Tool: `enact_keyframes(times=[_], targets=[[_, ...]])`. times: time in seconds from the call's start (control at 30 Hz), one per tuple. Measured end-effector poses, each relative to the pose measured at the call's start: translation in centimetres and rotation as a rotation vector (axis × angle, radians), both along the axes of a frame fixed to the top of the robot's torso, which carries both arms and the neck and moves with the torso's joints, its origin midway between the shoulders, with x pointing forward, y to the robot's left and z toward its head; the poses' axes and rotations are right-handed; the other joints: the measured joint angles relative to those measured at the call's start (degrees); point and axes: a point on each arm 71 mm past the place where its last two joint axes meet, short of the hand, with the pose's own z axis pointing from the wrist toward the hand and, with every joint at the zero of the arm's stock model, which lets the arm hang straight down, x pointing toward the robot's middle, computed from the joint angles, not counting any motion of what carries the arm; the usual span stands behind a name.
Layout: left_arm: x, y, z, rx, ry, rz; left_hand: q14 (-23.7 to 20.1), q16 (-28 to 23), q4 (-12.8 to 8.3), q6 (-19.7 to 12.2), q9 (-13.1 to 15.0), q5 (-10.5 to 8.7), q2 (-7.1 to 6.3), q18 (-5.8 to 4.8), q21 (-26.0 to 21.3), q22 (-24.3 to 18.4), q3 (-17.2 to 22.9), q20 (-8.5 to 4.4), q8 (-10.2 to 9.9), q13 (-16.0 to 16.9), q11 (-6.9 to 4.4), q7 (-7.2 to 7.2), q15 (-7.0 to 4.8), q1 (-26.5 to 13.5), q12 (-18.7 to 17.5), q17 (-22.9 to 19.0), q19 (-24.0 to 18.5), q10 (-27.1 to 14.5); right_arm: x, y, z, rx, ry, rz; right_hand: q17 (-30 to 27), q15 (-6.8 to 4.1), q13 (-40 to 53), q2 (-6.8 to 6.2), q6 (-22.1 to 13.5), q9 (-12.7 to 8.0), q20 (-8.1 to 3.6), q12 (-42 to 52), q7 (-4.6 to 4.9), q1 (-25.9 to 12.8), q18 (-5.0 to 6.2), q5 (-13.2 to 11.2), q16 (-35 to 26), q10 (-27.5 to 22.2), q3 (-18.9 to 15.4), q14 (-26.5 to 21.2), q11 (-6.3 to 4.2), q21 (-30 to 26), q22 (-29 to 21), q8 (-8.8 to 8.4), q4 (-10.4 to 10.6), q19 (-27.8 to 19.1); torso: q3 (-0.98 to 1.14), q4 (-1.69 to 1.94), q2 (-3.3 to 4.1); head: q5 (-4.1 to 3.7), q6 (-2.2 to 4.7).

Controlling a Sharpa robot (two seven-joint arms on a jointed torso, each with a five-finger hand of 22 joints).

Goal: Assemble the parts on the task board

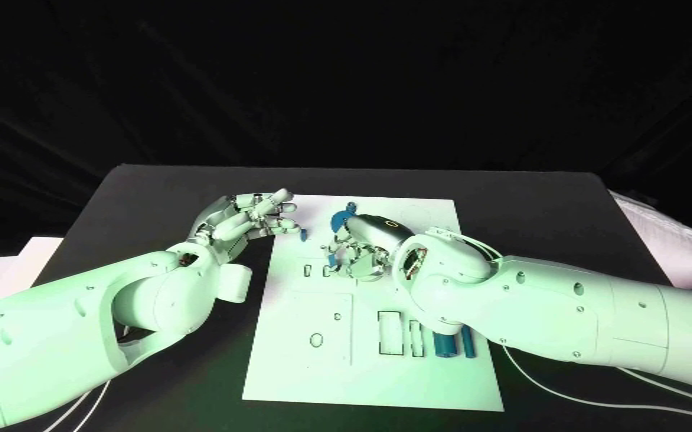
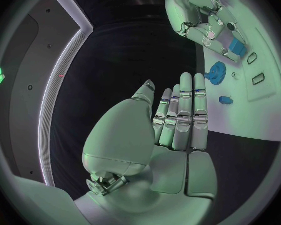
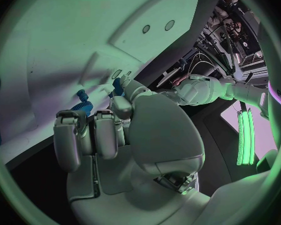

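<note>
The white task board (image 1: pixel 310 372) lies in the middle of the black table. A blue gear (image 1: pixel 343 219) stands at its far edge, also seen in the left wrist view as the gear (image 2: pixel 217 72). My right hand (image 1: pixel 368 242) hangs over the far part of the board with its fingers curled down, pinching a small blue part (image 2: pixel 237 47) at the fingertips. A second small blue piece (image 2: pixel 225 100) sits on the board nearby. My left hand (image 1: pixel 245 217) hovers off the board's far left corner, fingers straight and holding nothing.
Two blue rods (image 1: pixel 456 343) lie side by side near the board's right edge, under my right forearm. Rectangular slots (image 1: pixel 391 332) and an oval hole (image 1: pixel 316 339) mark the board's middle. Black table surrounds the board on all sides.
</note>
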Motion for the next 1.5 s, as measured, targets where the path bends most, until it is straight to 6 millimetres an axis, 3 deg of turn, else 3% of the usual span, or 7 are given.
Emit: enact_keyframes(times=[0.57,0.9,1.2,1.3,1.5], targets=[[-0.13,-0.13,0.07,-0.008,0.002,-0.003,0.0,0.0,0.0,0.0,0.0,0.0,0.0,0.0,0.0,-0.01,0.0,0.0,0.0,-0.01,0.0,0.0,0.0,0.0,0.0,-0.01,0.0,0.0,-0.31,0.2,-0.5,-0.073,-0.002,0.014,0.04,0.0,0.22,-0.3,0.01,0.0,0.0,0.0,0.01,-0.31,0.0,0.0,0.0,0.01,-0.02,0.0,0.01,0.0,-0.01,0.01,-0.01,0.0,0.19,-0.12,0.03,0.34,-0.89],[-0.14,-0.13,0.08,-0.01,0.002,-0.005,0.0,0.0,0.0,0.2,0.0,0.0,0.0,0.0,0.0,-0.01,0.0,0.0,0.0,0.01,0.0,0.2,0.0,0.0,0.0,0.1,0.0,0.0,-0.18,0.03,-0.44,-0.099,-0.02,0.015,0.03,0.0,0.0,-0.69,0.01,0.02,0.01,0.0,0.01,-1.31,0.0,-0.01,0.0,0.02,-0.05,0.0,0.02,0.0,0.04,0.03,-0.03,0.0,0.19,-0.12,0.04,0.31,-1.19],[-0.17,-0.19,0.09,-0.012,0.003,-0.008,0.0,0.0,0.0,0.2,0.0,0.0,0.0,-0.01,0.0,-0.01,0.0,0.0,0.0,0.04,0.0,0.2,0.0,0.0,0.0,0.1,0.0,0.0,-0.03,0.11,-0.45,-0.115,-0.032,0.013,0.02,0.0,-3.08,-2.11,-0.3,0.77,0.01,-4.1,0.35,-3.04,0.0,-0.01,0.0,-2.05,-0.49,0.0,0.39,-0.3,0.03,0.71,0.34,0.0,0.16,-0.05,0.05,0.29,-1.36],[-0.18,-0.21,0.09,-0.012,0.003,-0.009,0.0,0.0,0.0,0.2,0.0,0.0,0.0,-0.01,0.0,-0.01,0.0,0.0,0.0,0.03,0.0,0.2,0.0,0.0,0.0,0.09,0.0,0.0,0.0,0.16,-0.52,-0.121,-0.033,0.012,0.02,0.0,-3.97,-2.46,-0.83,0.64,0.01,-5.24,0.88,-4.08,0.0,0.01,-0.32,-2.5,-0.86,0.0,0.61,-0.49,0.03,0.52,0.72,0.0,0.14,-0.07,0.05,0.34,-1.38],[-0.19,-0.23,0.08,-0.013,0.004,-0.011,0.0,0.0,0.0,0.2,0.0,0.0,0.0,0.0,0.0,-0.01,0.0,0.0,0.0,0.03,0.0,0.2,0.0,0.0,0.0,0.09,0.0,0.0,0.0,0.25,-0.51,-0.128,-0.037,0.014,0.02,0.0,-4.78,-3.49,-1.38,0.18,0.22,-6.04,0.85,-5.09,0.0,1.0,-0.32,-2.94,-1.44,0.0,0.74,-0.71,0.03,0.02,1.28,-0.21,0.14,-0.09,0.05,0.38,-1.5]])
